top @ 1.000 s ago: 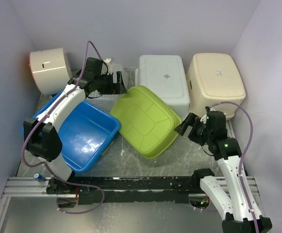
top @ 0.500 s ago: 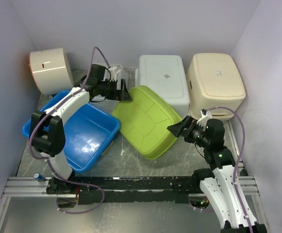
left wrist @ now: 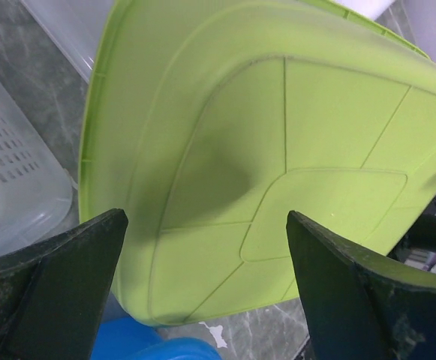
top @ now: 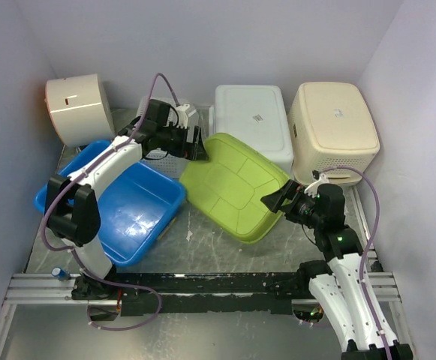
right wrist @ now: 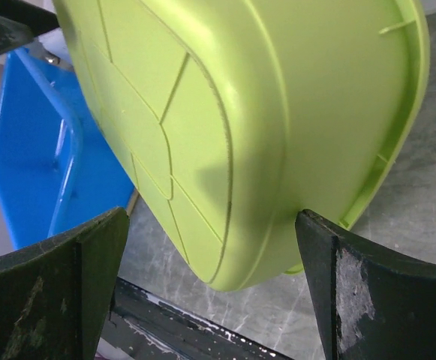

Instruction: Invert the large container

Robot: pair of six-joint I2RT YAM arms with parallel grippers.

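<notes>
The large container (top: 233, 187) is a lime green tub with its ribbed bottom facing up, tilted between the blue bin and the white tub. My left gripper (top: 196, 147) is open at its far left edge; in the left wrist view the green tub (left wrist: 278, 150) lies beyond the open left gripper (left wrist: 205, 217), pushed along by it. My right gripper (top: 272, 199) is open at its near right corner. The right wrist view shows that corner of the tub (right wrist: 240, 112) bulging between the spread fingers of my right gripper (right wrist: 211, 217), with its rim near the table.
A blue bin (top: 135, 206) stands upright left of the green tub. A white perforated basket (top: 163, 156) sits behind it. A white tub (top: 254, 112) and a cream one (top: 334, 124) lie upside down at the back; a cream drum (top: 75, 105) is far left. A black rail (top: 202, 283) runs along the near edge.
The green tub has shifted right and lies flatter, now clear of the blue bin's rim. My left gripper pushed it rightward. My right gripper moved left toward its corner and opened slightly wider.
</notes>
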